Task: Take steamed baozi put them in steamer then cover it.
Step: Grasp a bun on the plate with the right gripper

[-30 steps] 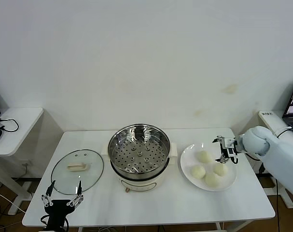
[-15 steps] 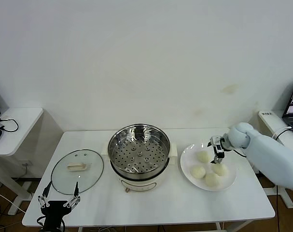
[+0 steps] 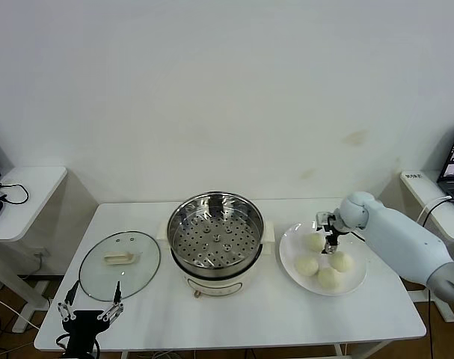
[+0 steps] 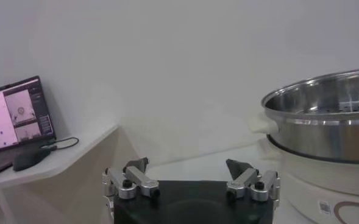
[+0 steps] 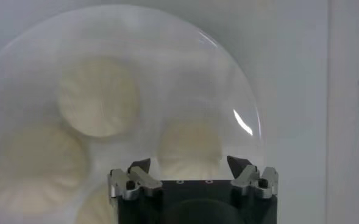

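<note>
On a white table (image 3: 234, 314) stands the steamer (image 3: 215, 241), a shiny steel pot with a perforated tray inside on a cream-white base, and nothing lies on the tray. To its left, flat on the tabletop and just beside the base, lies the cover (image 3: 120, 264), a clear glass lid with a cream-white oblong handle at its centre. To the steamer's right sits a white plate (image 3: 289, 238) carrying all four steamed baozi (image 3: 307, 265), grouped close together. The right gripper (image 3: 330, 233) hangs low over the plate, pointing down at the far side of the group, between the bun nearest the wall and the one on the plate's right side. In the right wrist view the right gripper (image 5: 190, 167) has its two fingertips set apart on either side of one bun; whether they touch it cannot be told, and no bun is lifted off the plate. The left gripper (image 3: 89, 309) waits at the near left edge of the table, in front of the cover, with its jaws spread wide and nothing between them; the left wrist view shows it (image 4: 188, 171) level with the steamer's side.
</note>
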